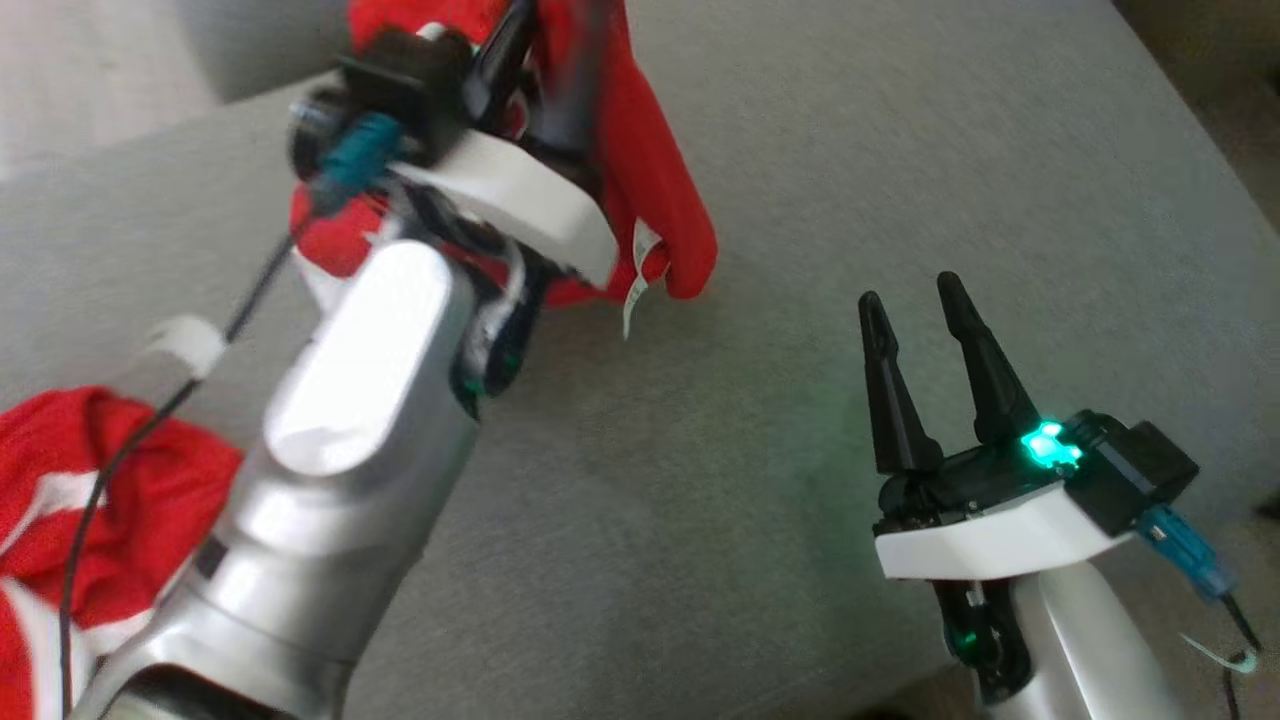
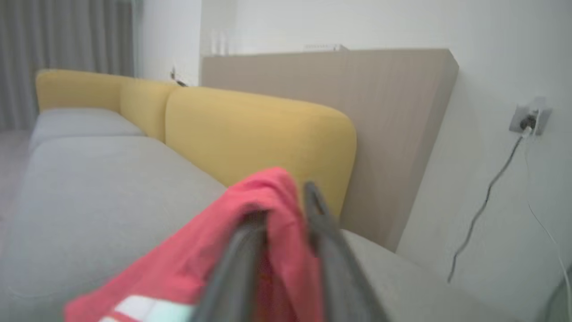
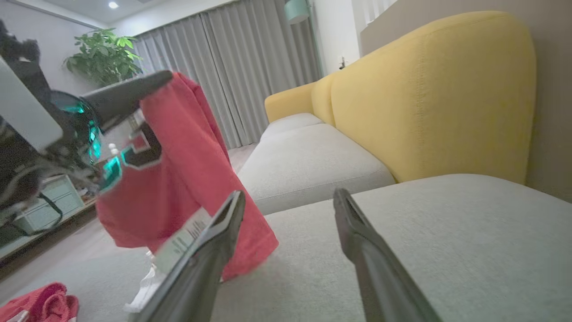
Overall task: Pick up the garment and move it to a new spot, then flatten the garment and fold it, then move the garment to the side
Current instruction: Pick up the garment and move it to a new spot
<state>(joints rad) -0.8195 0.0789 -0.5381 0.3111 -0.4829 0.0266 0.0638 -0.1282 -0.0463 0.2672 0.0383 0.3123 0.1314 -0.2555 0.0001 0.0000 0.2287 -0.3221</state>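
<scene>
The garment (image 1: 650, 180) is red with white care tags and hangs above the grey sofa seat (image 1: 820, 140); its lower edge reaches the cushion. My left gripper (image 1: 545, 40) is raised at the top left. In the left wrist view, the left gripper (image 2: 283, 201) has its fingers parted, with the garment (image 2: 201, 259) draped over one finger and bunched in the gap. The right wrist view shows the garment (image 3: 178, 179) hanging from a left finger (image 3: 129, 91). My right gripper (image 1: 908, 292) stands open and empty at the lower right, its fingertips (image 3: 239, 197) well apart from the cloth.
More red cloth with white stripes (image 1: 90, 480) lies at the seat's lower left. Yellow backrest cushions (image 3: 429, 89) line the far side of the sofa. A wall socket with a cable (image 2: 529, 120) is to the right, and a plant (image 3: 103, 53) and grey curtains stand beyond.
</scene>
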